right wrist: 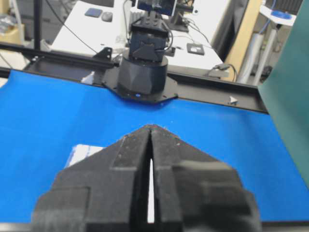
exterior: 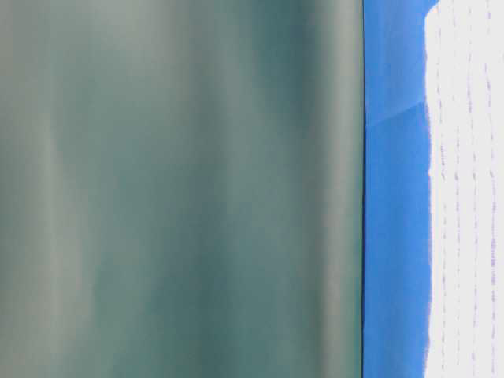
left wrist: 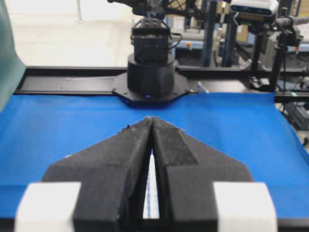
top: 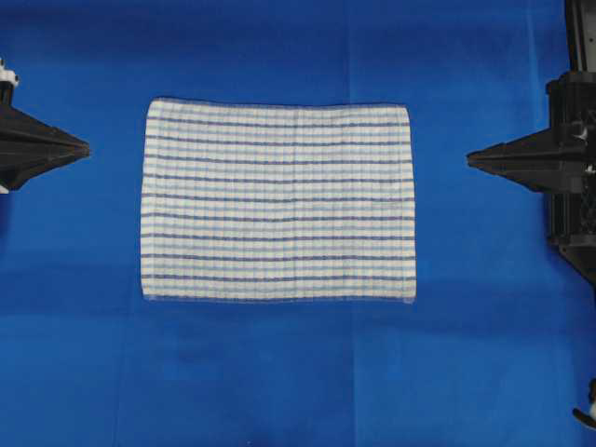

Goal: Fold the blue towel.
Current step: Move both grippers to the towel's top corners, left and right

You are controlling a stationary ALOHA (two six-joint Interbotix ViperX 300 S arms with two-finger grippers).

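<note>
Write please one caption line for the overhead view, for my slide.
Striped towel lies flat and unfolded on the blue cover, with the left gripper and right gripper shut on either side, apart from it.

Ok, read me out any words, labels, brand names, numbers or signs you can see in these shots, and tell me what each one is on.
None can be read in any view.
The blue towel: stripes only, no label or tag showing.
The blue table covering: plain, no print.
The left gripper and right gripper: black, no visible marking.
The devices on the background desk in the right wrist view: too small and blurred to show any text.
</note>
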